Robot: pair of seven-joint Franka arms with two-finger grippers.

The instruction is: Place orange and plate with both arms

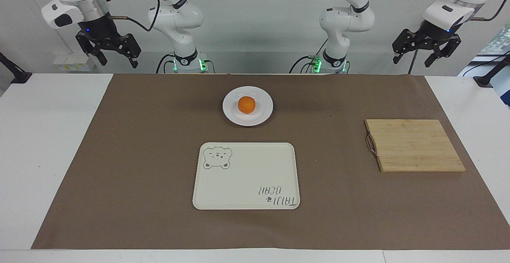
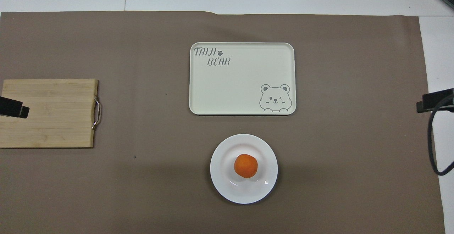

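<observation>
currently the small round bright-orange fruit [image 1: 246, 105] is seen resting in the middle of the round glossy white plate [image 1: 261, 116], and neither is touched by anything. the plate is set on the brown paper sheet [image 1: 139, 155] that covers most of the white table [image 1: 48, 143], close to the sheet's edge at the robots' end and about midway between the two arms' ends. the cream rectangular tray with a bear print [image 1: 247, 171] is laid farther from the robots than the plate, near it but apart, with nothing on it. the pale wooden cutting board with a metal handle [image 1: 414, 145] is placed toward the left arm's end of the table, well apart from both plate and tray.

the left gripper [image 1: 426, 53] is held high in the air over the left arm's end of the table, about midway front to back; its fingers are spread apart and nothing is pinched between them. the right gripper [image 1: 115, 57] is held likewise over the right arm's end of the table, its fingers spread and nothing gripped. both arms are seen waiting.
</observation>
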